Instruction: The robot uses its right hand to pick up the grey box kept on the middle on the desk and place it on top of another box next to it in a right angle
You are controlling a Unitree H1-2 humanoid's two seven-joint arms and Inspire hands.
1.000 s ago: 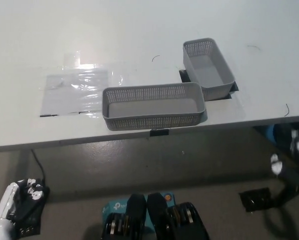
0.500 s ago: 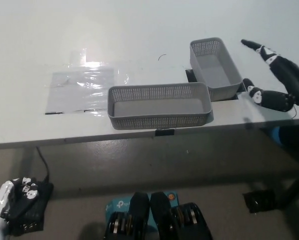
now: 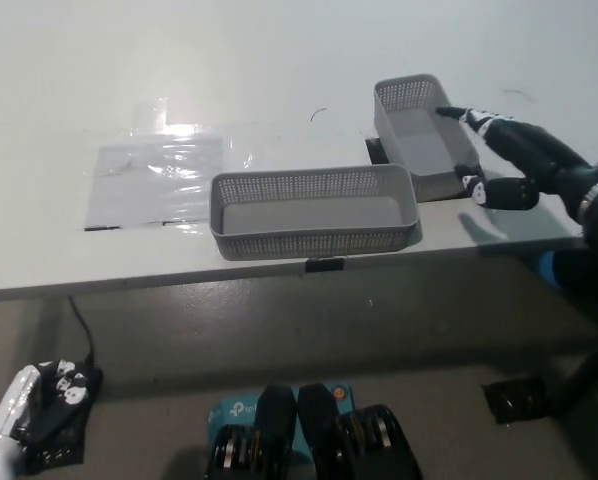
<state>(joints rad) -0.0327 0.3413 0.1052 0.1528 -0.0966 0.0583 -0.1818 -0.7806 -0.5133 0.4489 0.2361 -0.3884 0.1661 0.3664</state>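
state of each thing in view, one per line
right box: empty, flat on the desk, not lifted
front box: empty, lying lengthwise along the desk's front edge, nothing stacked on it
right robot hand: open, fingers spread at the right box's near right end, holding nothing
left robot hand: resting low below the desk edge, holding nothing
clear plastic sheet: lying flat on the desk

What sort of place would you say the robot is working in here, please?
Probably a lab or test workspace: a plain white desk holding two grey mesh boxes, taped plastic sheeting, and a loose cable below.
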